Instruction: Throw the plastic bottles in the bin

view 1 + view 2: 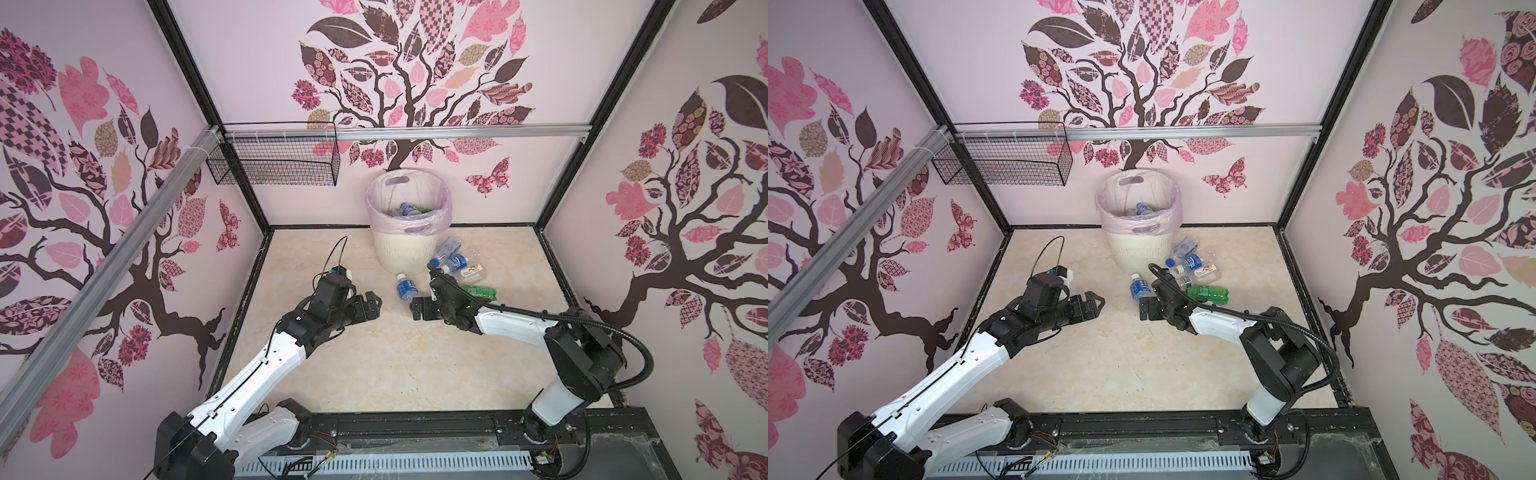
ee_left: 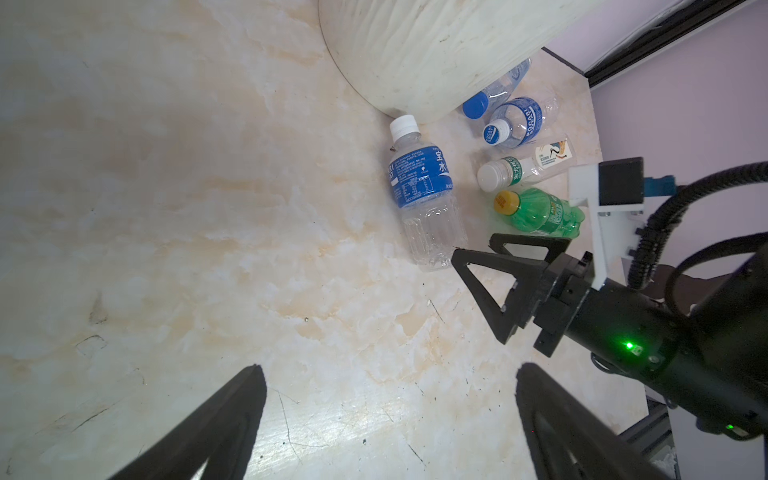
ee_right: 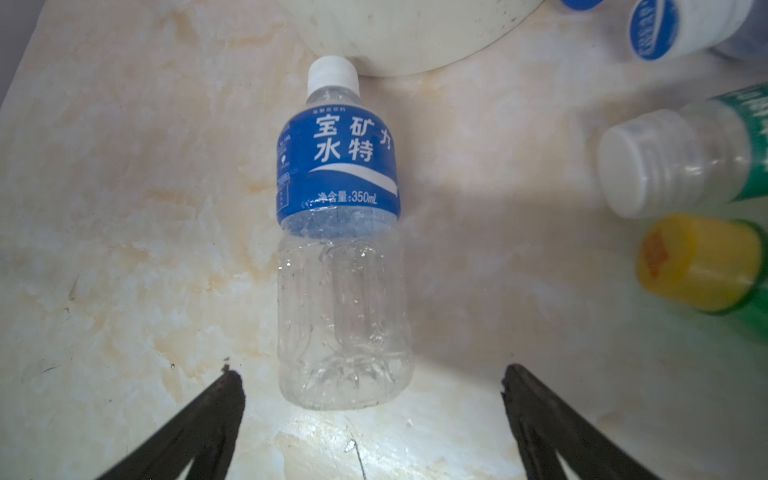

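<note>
Both hands are spread wide and empty over the desk (image 1: 374,374). The right hand (image 3: 370,374) hovers just short of a blue-labelled bottle (image 3: 340,232) lying with its white cap at the foot of the bin (image 1: 405,249). The left hand (image 1: 374,305) hangs nearby. More bottles (image 1: 457,262) lie beside the bin, and several are inside it, perhaps one green

The left gripper (image 2: 390,370) hangs over the bare marble table (image 2: 187,216), its two dark fingers (image 2: 208,432) spread wide with nothing between them. Ahead lies a blue-labelled bottle (image 2: 424,187), its white cap just beside the foot of the bin (image 2: 436,54). Beyond it four more bottles lie close together: a blue-capped one (image 2: 494,93) partly behind the bin, a Pocari bottle (image 2: 519,120), a clear white-capped one (image 2: 519,168) and a green one (image 2: 540,212). The right gripper (image 2: 478,249) points at the blue-labelled bottle's base.
</note>
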### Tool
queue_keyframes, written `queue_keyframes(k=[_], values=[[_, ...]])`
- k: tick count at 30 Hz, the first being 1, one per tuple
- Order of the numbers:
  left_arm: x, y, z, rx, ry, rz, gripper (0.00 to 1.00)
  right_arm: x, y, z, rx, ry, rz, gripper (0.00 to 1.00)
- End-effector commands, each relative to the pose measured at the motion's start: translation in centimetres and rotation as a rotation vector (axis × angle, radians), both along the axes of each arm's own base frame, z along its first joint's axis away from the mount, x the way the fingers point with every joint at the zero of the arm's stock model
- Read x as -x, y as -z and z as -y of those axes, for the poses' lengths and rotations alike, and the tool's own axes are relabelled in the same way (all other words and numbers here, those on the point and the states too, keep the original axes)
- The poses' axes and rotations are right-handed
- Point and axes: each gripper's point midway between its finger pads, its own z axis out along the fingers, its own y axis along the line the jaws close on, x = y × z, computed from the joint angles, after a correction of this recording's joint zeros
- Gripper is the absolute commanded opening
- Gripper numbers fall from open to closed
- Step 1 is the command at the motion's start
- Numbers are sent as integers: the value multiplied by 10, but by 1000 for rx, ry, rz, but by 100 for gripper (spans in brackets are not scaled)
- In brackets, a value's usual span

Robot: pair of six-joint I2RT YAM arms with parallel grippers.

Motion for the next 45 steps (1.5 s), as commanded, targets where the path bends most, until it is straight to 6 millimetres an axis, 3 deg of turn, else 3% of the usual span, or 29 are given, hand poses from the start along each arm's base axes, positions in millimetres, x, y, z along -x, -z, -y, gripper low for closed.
queue_keyframes(k=[1, 6, 17, 22, 28, 33, 45], values=[[1, 8, 4, 32, 2, -19, 97, -9, 1, -17, -22, -16, -5, 100], [-1, 8, 10, 108, 11, -29, 97, -11, 17, -23, 1, -29, -28, 99], [-9, 8, 10, 130, -45, -57, 97, -14, 40, -33, 27, -61, -50, 81], [-8, 12, 6, 118, -65, -76, 97, -15, 40, -37, 29, -75, -49, 71], [-5, 14, 5, 141, -52, -88, 97, -9, 35, -33, 21, -86, -36, 58], [-4, 16, 10, 290, -23, -135, 97, 0, 26, -25, 19, -84, -25, 52], [-6, 10, 22, 407, 3, -197, 97, 19, -5, -9, -3, -91, 9, 50]])
